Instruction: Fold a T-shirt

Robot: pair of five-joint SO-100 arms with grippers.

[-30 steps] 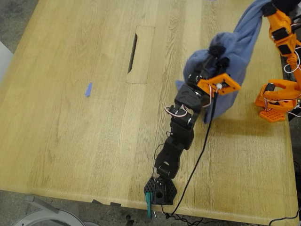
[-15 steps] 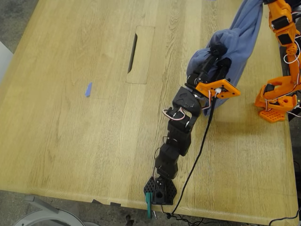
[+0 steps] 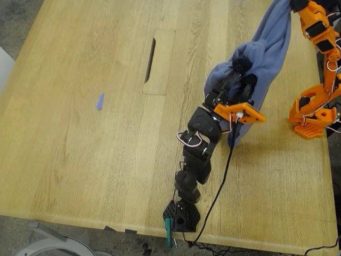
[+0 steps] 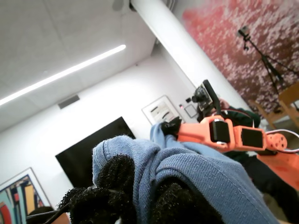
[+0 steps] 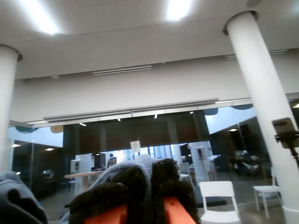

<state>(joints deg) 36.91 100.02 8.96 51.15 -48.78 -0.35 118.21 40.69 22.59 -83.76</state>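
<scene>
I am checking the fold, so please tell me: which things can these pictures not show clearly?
- T-shirt chest print: hidden in bunched folds, every view.
- Its top end: cut off by the exterior view's upper edge.
- My second gripper: cloth barely shows between the pads.

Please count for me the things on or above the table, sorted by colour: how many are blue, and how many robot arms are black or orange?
Blue things: 2, the T-shirt and a small blue scrap
Black arms: 1
Orange arms: 1
Total: 4
</scene>
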